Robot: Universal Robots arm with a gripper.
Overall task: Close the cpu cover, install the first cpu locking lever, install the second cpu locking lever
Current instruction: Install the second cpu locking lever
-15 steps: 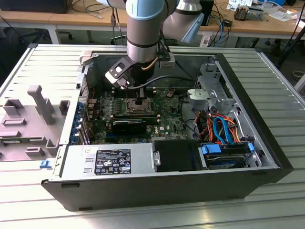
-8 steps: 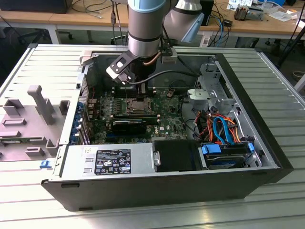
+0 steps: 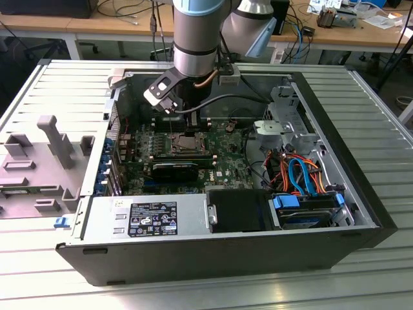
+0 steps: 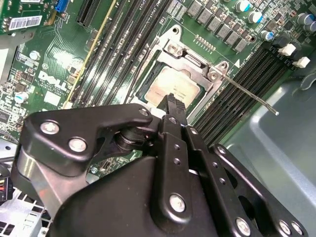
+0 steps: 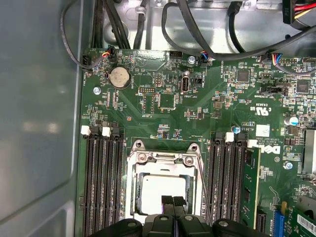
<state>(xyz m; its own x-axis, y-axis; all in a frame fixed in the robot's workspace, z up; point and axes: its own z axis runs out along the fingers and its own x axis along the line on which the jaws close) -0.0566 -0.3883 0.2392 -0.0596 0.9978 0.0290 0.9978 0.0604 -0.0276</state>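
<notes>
Cpu cover [image 5: 163,165] lies flat over socket, mid-board, at 1 o'clock from power-supply box [image 3: 148,218] in exterior view: closing looks done. My gripper [image 5: 173,200] hovers over it, fingers pressed together, empty. Locking lever [image 4: 247,94] stands free; I judge latching not yet done.

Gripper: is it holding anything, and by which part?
Nothing seems held. The gripper is shut, tips together over the cpu cover edge; the lever lies free beside it.

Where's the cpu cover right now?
In the first wrist view the cpu cover lies on the green board between two banks of memory slots, beside the gripper.
</notes>
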